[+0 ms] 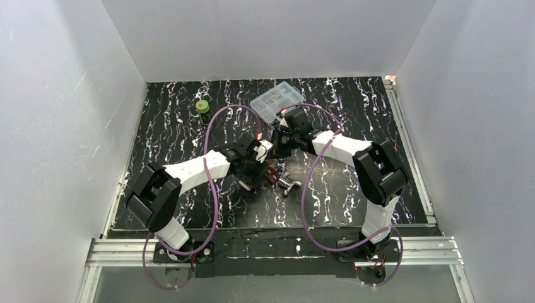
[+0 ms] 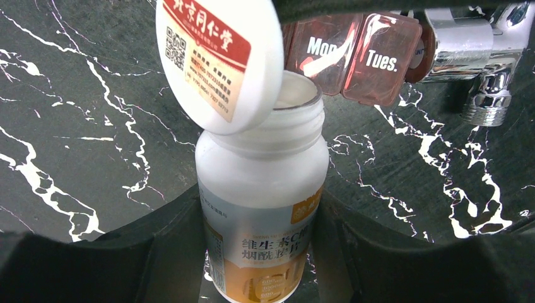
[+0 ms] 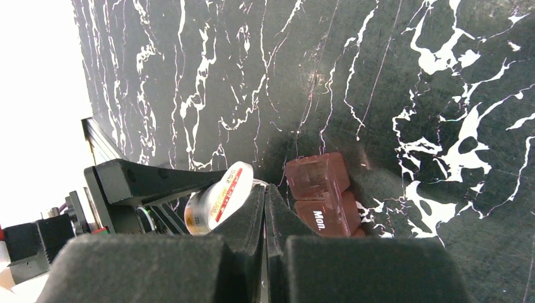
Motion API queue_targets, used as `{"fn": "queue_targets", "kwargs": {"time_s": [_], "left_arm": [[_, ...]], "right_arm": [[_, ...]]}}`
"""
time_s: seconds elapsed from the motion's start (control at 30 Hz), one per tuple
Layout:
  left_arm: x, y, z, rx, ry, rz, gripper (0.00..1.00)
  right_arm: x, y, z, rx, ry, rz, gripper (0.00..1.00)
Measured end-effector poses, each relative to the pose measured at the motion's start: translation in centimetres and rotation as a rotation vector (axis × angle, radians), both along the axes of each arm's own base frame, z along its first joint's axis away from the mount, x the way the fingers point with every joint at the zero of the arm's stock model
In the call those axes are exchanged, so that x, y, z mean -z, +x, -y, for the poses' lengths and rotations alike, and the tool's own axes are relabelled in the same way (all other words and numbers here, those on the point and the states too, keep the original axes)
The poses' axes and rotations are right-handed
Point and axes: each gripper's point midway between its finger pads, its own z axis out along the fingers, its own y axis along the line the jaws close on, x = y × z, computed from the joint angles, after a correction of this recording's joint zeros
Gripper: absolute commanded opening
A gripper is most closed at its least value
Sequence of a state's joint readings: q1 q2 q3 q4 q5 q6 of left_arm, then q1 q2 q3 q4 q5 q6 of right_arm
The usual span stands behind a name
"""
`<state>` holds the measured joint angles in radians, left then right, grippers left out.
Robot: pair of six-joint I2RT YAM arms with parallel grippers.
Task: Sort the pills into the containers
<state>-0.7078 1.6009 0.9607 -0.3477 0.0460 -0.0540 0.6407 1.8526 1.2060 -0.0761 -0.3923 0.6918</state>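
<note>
Red-brown pill case (image 2: 353,57) with "Mon." and "Tues." on its lids lies flat on the black marbled table (image 2: 76,126), a little to the right of the bottle I hold. A shiny silver metal fitting (image 2: 486,50) sits against its right end.

My left gripper (image 2: 258,208) is clamped around the body of a white vitamin bottle (image 2: 262,183), fingers on either side of the label. The bottle's mouth is open, and the white cap (image 2: 217,60) with its red label leans tilted over the left of the rim. My right gripper (image 3: 266,208) has its fingers pressed together. The cap is hard against their left side, though I cannot tell whether it is pinched. The case is just beside those fingertips and a little beyond them; I cannot tell if they touch it.

What worries me:
- **Closed lids:** they look shut to me, so anything tipped now would bounce off and scatter over the table.
- **Loose cap:** it could drop into the stream, or fall away.
- **Steep tilt:** that would dump a heap rather than a few.
- **Nudged case:** my right fingers are close enough to shove it into the fitting.
</note>
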Motion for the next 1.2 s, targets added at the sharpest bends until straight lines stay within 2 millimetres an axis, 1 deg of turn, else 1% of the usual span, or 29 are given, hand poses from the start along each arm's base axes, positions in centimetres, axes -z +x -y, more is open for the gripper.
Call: {"fn": "queue_targets", "kwargs": {"time_s": [0.33, 0.7, 0.97, 1.2], "left_arm": [[0.4, 0.1, 0.2, 0.011, 0.018, -0.03, 0.0], [0.2, -0.1, 0.0, 0.017, 0.037, -0.051, 0.0], [0.0, 0.3, 0.2, 0.015, 0.051, -0.065, 0.0], [0.1, 0.3, 0.1, 0.014, 0.063, -0.075, 0.0]], "right_arm": [[0.7, 0.4, 0.7, 0.017, -0.028, 0.011, 0.04], [0.7, 0.5, 0.8, 0.019, -0.027, 0.012, 0.05], [0.8, 1.0, 1.2, 0.04, -0.037, 0.018, 0.04], [0.9, 1.1, 1.3, 0.046, -0.043, 0.02, 0.05]]}}
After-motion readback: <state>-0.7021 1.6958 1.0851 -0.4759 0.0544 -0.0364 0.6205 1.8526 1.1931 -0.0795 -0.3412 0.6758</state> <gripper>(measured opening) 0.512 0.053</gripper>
